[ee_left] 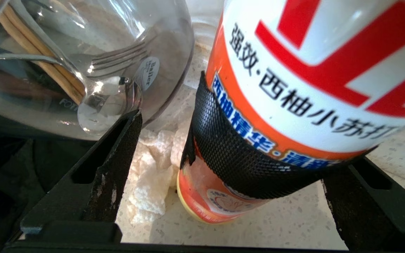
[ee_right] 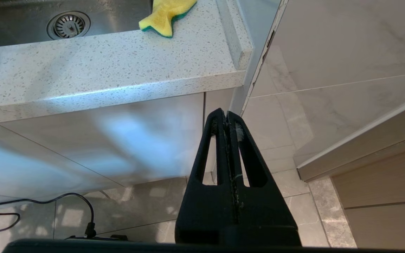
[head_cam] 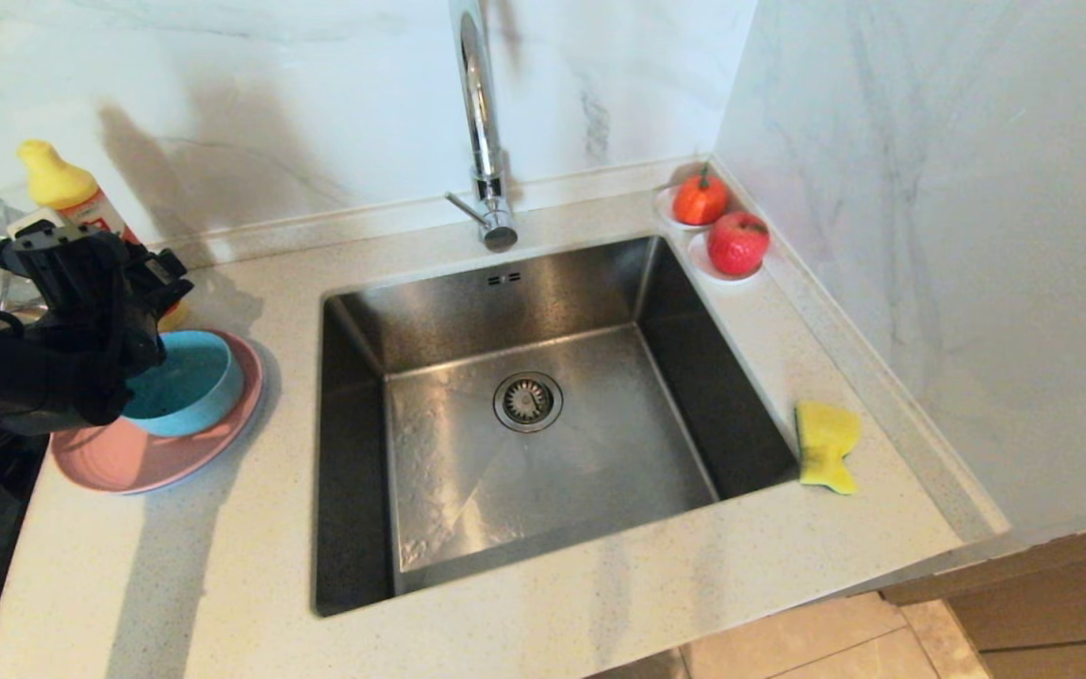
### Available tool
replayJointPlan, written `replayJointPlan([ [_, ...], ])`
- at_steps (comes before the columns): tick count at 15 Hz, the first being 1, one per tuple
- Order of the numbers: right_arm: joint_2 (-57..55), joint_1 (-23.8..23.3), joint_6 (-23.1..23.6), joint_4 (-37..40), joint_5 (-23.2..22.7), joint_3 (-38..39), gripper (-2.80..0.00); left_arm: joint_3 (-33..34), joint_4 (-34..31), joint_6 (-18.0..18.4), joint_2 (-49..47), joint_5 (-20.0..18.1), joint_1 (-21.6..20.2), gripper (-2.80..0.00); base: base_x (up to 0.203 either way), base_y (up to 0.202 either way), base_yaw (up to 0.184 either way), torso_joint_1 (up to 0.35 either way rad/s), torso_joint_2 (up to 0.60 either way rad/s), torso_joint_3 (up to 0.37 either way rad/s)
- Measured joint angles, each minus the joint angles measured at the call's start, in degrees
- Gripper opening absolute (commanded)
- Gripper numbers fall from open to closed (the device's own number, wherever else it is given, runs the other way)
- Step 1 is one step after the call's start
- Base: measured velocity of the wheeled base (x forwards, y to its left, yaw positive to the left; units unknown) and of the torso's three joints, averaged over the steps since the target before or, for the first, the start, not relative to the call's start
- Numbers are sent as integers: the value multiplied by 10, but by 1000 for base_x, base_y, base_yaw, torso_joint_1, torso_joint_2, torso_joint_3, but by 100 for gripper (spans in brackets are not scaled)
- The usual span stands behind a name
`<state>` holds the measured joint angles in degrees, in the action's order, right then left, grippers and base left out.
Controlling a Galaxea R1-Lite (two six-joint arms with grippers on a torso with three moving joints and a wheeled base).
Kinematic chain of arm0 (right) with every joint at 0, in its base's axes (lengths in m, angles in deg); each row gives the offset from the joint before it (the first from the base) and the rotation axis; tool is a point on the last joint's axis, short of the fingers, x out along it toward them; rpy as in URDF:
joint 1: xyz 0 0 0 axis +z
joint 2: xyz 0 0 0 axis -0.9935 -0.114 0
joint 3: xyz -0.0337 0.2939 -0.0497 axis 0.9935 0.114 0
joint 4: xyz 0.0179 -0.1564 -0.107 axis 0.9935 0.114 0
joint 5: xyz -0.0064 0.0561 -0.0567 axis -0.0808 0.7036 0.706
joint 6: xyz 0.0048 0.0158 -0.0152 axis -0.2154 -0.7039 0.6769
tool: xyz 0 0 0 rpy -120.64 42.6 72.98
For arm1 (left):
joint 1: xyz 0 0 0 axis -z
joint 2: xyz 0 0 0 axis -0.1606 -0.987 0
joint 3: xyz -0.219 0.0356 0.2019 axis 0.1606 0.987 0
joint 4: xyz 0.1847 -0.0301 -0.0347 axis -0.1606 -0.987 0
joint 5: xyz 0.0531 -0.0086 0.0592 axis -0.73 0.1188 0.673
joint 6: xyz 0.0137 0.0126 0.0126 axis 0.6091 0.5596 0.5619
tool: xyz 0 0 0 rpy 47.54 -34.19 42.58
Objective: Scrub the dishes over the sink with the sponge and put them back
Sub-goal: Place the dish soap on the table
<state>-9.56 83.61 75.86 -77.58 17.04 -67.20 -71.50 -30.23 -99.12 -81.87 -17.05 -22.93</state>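
Left gripper: jaws spread wide, one finger on each side of the detergent bottle, neither pad pressing it; nothing is held. The bottle stands upright on the counter, resting on its own base, which suggests it is either just set down or about to be taken; which of the two cannot be settled from this moment. A black mesh band wraps the bottle's lower body, probably to give the pads purchase. A glass jug with a fork and chopsticks inside stands just beside the bottle. In the head view the left arm reaches in from 9 o'clock, forearm roughly level, wrist over the back left of the counter, its bulk hiding part of the bowl. The bowl sits on the pink plate, at 9 o'clock from the sink; stacked there, they look ready for washing or already returned. The sponge lies at 3 o'clock on the sink's rim, within reach of the right arm. Right gripper: fingers pressed together, empty, parked above counter level just beyond the front edge, pointing downward.
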Motion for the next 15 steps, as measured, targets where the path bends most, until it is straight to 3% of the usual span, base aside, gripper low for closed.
replayJointPlan([
  [1,0,0,0,0,0,0,-280,0,-4,0,0,0,0,-280,0,0,0,0,0,0],
  [15,0,0,0,0,0,0,-280,-17,-5,-14,0,1,6,-280,0,0,0,0,0,0],
])
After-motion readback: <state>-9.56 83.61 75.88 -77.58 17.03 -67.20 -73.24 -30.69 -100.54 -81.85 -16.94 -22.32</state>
